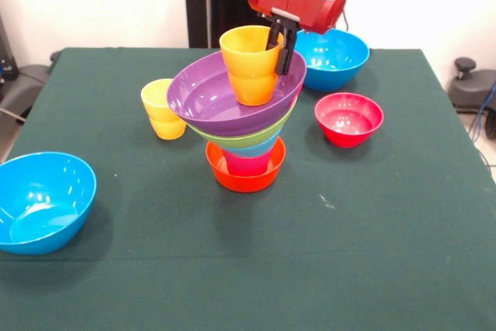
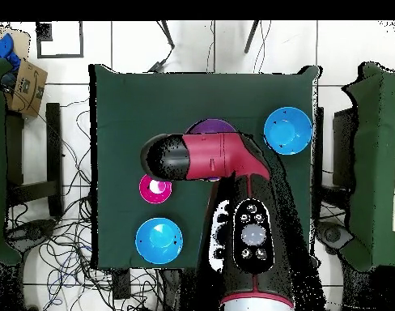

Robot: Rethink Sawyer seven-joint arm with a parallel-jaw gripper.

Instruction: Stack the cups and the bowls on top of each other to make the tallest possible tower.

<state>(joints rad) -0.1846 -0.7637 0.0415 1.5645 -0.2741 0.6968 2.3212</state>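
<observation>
The tower stands mid-table: an orange bowl [image 1: 245,180] at the base, a red-pink cup [image 1: 248,163] in it, then light blue and lime green bowls [image 1: 246,139], and a tilted purple bowl [image 1: 209,102] on top. An orange cup [image 1: 252,63] sits upright in the purple bowl. My gripper [image 1: 281,46] comes down from above, shut on that cup's right rim, one finger inside and one outside. A yellow cup [image 1: 163,108] stands alone to the tower's left. In the overhead view the arm [image 2: 209,158] hides the tower except for the purple bowl's edge [image 2: 210,125].
A small red bowl [image 1: 349,118] [image 2: 155,189] sits right of the tower. One blue bowl [image 1: 333,58] [image 2: 159,240] lies behind it, close to my gripper. Another blue bowl [image 1: 43,199] [image 2: 287,130] rests at the table's front left edge.
</observation>
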